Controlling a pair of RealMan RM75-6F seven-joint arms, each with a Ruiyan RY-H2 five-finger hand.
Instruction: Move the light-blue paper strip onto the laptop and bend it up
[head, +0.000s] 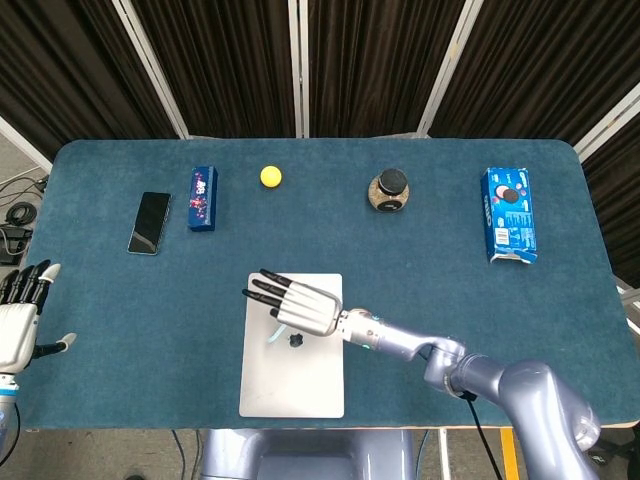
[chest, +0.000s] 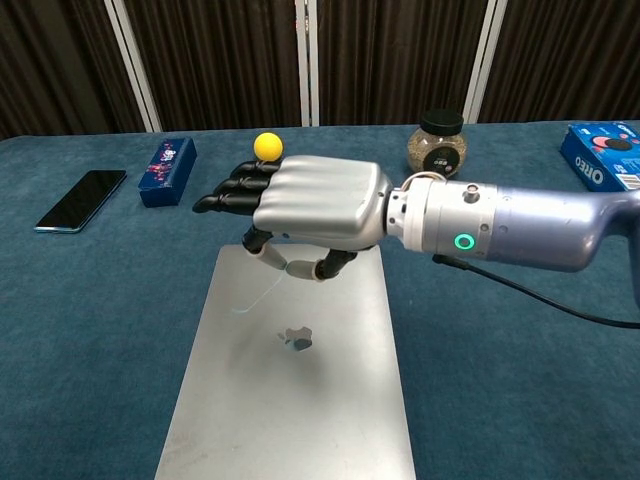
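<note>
The silver closed laptop lies at the table's near middle. My right hand hovers over its upper left part, with the long fingers stretched to the left. In the chest view this hand pinches the light-blue paper strip between thumb and a finger. The thin strip slants down from the pinch to the laptop lid, and its free end seems to touch the lid. From above, the strip shows only faintly below the hand. My left hand hangs open off the table's left edge.
Along the far side stand a black phone, a dark-blue box, a yellow ball, a black-lidded jar and a blue Oreo box. The right forearm crosses the table in front of the jar.
</note>
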